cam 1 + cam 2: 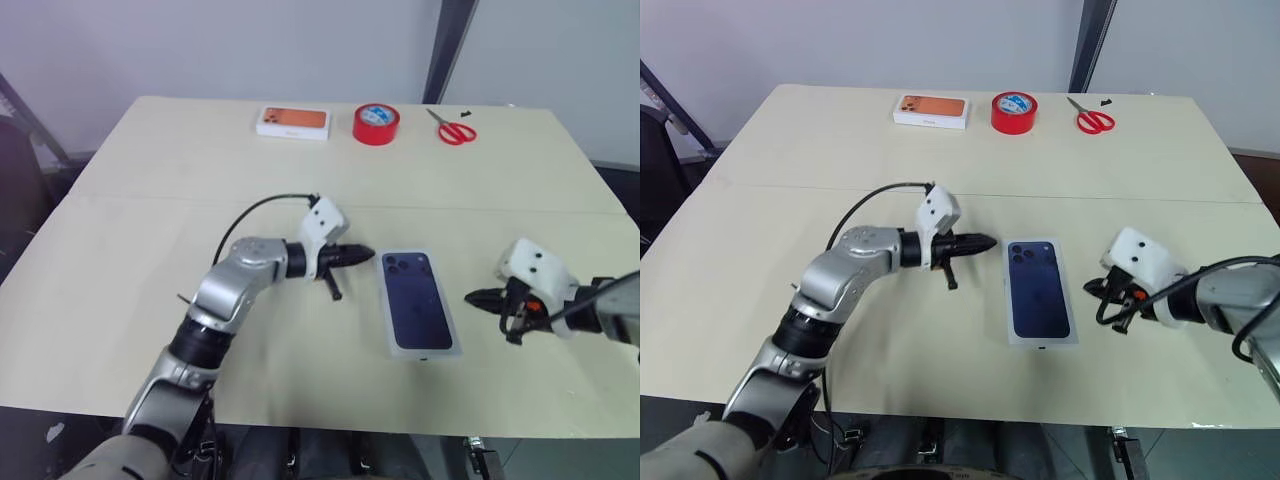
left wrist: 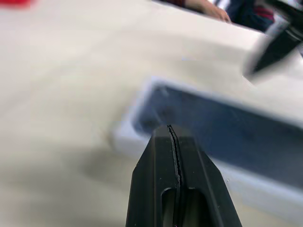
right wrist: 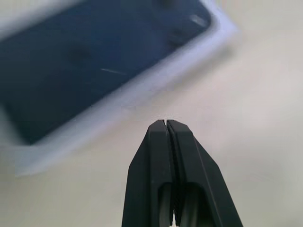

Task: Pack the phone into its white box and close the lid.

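White lid (image 1: pixel 420 301) showing a dark navy phone picture, beige table (image 1: pixel 150 200), red tape (image 1: pixel 376 124) with blue-white label, red-handled scissors (image 1: pixel 455 129), white box (image 1: pixel 293 122) picturing an orange phone, black fingers (image 2: pixel 177 184) showing on 2 white-cased grippers

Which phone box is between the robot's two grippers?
The white box picturing a dark blue phone, lying between both grippers. The other box, picturing an orange phone, sits at the table's far edge.
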Motion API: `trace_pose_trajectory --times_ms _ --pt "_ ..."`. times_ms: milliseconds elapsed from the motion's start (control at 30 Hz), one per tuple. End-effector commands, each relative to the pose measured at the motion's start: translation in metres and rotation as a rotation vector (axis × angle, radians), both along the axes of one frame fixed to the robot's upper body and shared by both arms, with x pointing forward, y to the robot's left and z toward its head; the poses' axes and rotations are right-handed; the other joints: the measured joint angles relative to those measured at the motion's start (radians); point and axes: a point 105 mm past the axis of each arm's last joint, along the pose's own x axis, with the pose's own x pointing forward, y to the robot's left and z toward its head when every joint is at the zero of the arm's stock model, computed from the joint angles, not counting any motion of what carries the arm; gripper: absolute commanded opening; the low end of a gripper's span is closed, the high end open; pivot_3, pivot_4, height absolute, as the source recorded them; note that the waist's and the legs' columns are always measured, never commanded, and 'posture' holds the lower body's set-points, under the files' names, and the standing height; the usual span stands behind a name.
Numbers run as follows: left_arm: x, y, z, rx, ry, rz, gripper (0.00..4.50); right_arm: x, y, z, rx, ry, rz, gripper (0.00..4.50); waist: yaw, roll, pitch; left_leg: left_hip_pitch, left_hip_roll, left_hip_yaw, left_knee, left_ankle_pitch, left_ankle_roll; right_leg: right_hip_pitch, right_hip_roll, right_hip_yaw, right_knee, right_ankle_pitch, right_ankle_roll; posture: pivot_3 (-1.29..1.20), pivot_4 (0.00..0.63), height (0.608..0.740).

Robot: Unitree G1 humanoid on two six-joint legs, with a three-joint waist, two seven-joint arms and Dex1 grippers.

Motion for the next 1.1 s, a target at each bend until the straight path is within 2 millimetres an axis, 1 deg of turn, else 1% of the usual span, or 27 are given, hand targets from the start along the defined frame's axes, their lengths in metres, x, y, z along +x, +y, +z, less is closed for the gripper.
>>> trace_pose_trajectory --times_ms 33,100,167,233,300,333,367,433,500,567,667,700,733,767,900,933,967,1033,1100 --pt "0.002 -0.016 -0.015 0.083 -0.031 -0.020 0.00 -0.015 0.018 -0.008 0.030 0.038 0.070 0.05 0.000 0.000 0.000 0.000 0.000 0.000 0.000 0.000 0.000 0.000 0.000 0.000 0.000 0.000 0.000 0.00 0.150 0.725" --pt "0.004 -0.023 -0.032 0.173 -0.045 -0.034 0.00 -0.020 0.020 -0.022 0.011 0.067 0.066 0.05 -0.003 0.000 0.000 0.001 0.000 0.000 0.000 0.000 0.000 0.001 0.000 0.000 0.000 0.000 0.000 0.00 0.150 0.725" --pt "0.003 -0.028 -0.047 0.250 -0.049 -0.057 0.00 -0.021 0.018 -0.034 -0.028 0.086 0.049 0.05 -0.003 0.000 0.000 0.001 0.000 0.000 0.000 0.000 0.000 0.001 0.001 0.001 0.000 0.000 0.000 0.00 0.150 0.725" --pt "0.003 -0.031 -0.056 0.282 -0.043 -0.061 0.00 -0.021 0.015 -0.042 -0.063 0.092 0.036 0.05 -0.001 -0.001 -0.001 0.002 0.001 0.000 0.000 0.000 0.000 0.002 0.001 0.001 0.000 0.000 0.000 0.00 0.150 0.725" --pt "0.003 -0.035 -0.055 0.262 -0.039 -0.061 0.00 -0.020 0.013 -0.043 -0.076 0.087 0.032 0.05 -0.001 -0.003 -0.002 0.003 0.001 0.000 0.000 0.000 0.000 0.003 0.001 0.001 0.000 0.000 0.000 0.00 0.150 0.725" --pt "0.003 -0.036 -0.051 0.238 -0.035 -0.056 0.00 -0.019 0.013 -0.041 -0.074 0.078 0.033 0.05 -0.001 -0.004 -0.003 0.003 0.001 0.000 0.000 0.000 0.000 0.003 0.001 0.001 0.000 0.000 0.000 0.00 0.150 0.725" --pt "0.005 -0.036 -0.046 0.216 -0.036 -0.048 0.00 -0.018 0.013 -0.038 -0.066 0.064 0.034 0.05 -0.001 -0.005 -0.003 0.003 0.001 0.000 0.000 0.000 0.000 0.003 0.001 0.001 0.000 0.000 0.000 0.00 0.150 0.725" --pt "0.010 -0.032 -0.033 0.163 -0.062 -0.018 0.00 -0.008 0.013 -0.025 -0.025 -0.001 0.018 0.05 -0.002 -0.005 -0.003 0.003 0.001 0.000 0.000 0.000 0.000 0.003 0.000 0.001 0.000 0.000 0.000 0.00 0.150 0.725" --pt "0.020 -0.010 -0.007 0.069 -0.119 0.058 0.00 0.014 0.008 0.001 0.036 -0.137 -0.047 0.05 -0.009 -0.005 -0.003 0.003 0.001 0.000 0.000 0.000 0.000 0.002 0.000 0.001 0.000 0.000 0.000 0.00 0.150 0.725" --pt "0.025 0.017 0.010 0.008 -0.165 0.130 0.00 0.031 -0.002 0.018 0.076 -0.225 -0.109 0.05 -0.014 -0.004 -0.003 0.003 0.002 0.000 -0.001 0.001 -0.001 0.000 0.001 0.002 0.001 0.000 0.000 0.00 0.150 0.725" --pt "0.023 0.059 0.019 -0.019 -0.195 0.221 0.00 0.045 -0.019 0.029 0.095 -0.274 -0.167 0.05 -0.014 -0.003 -0.003 0.003 0.003 0.000 -0.003 0.002 -0.004 -0.001 0.002 0.002 0.002 0.000 0.000 0.00 0.150 0.725" --pt "0.021 0.075 0.018 -0.008 -0.205 0.257 0.00 0.051 -0.025 0.032 0.102 -0.295 -0.189 0.05 -0.013 -0.003 -0.003 0.003 0.003 0.000 -0.003 0.003 -0.006 -0.001 0.002 0.002 0.002 0.000 0.000 0.00 0.150 0.725" --pt "0.019 0.084 0.018 0.002 -0.211 0.278 0.00 0.055 -0.030 0.034 0.106 -0.308 -0.204 0.05 -0.010 -0.003 -0.003 0.003 0.003 0.000 -0.003 0.006 -0.010 -0.001 0.002 0.002 0.002 0.000 0.000 0.00 0.150 0.725" --pt "0.018 0.091 0.016 0.015 -0.215 0.299 0.00 0.060 -0.036 0.035 0.117 -0.320 -0.220 0.05 -0.008 -0.003 -0.003 0.003 0.003 0.000 -0.004 0.006 -0.011 -0.001 0.002 0.002 0.002 0.000 0.000 0.00 0.150 0.725" --pt "0.005 0.137 0.006 0.051 -0.195 0.423 0.00 0.071 -0.054 0.031 0.179 -0.313 -0.286 0.05 -0.002 -0.003 -0.003 0.003 0.002 0.000 -0.003 0.005 -0.010 0.000 0.000 0.002 0.001 0.000 0.000 0.00 0.150 0.725" --pt "0.000 0.158 0.001 0.049 -0.176 0.494 0.00 0.071 -0.054 0.029 0.217 -0.298 -0.286 0.05 -0.002 -0.003 -0.003 0.003 0.002 0.000 -0.003 0.005 -0.010 0.000 0.000 0.002 0.001 0.000 0.000 0.00 0.150 0.725" --pt "-0.005 0.173 -0.003 0.049 -0.162 0.544 0.00 0.071 -0.054 0.028 0.245 -0.287 -0.285 0.05 -0.004 -0.003 -0.003 0.003 0.002 0.000 -0.003 0.005 -0.010 0.000 -0.001 0.002 0.001 0.000 0.000 0.00 0.150 0.725" --pt "-0.012 0.187 -0.007 0.057 -0.151 0.597 0.00 0.067 -0.049 0.024 0.289 -0.248 -0.253 0.05 -0.006 -0.003 -0.002 0.003 0.002 0.000 -0.004 0.005 -0.010 -0.001 -0.001 0.002 0.001 0.000 0.000 0.00 0.150 0.725" --pt "-0.018 0.196 -0.012 0.065 -0.143 0.639 0.00 0.061 -0.042 0.019 0.304 -0.212 -0.202 0.05 -0.004 -0.002 -0.002 0.003 0.002 0.000 -0.004 0.002 -0.005 -0.001 -0.001 0.002 0.001 0.000 0.000 0.00 0.150 0.725"
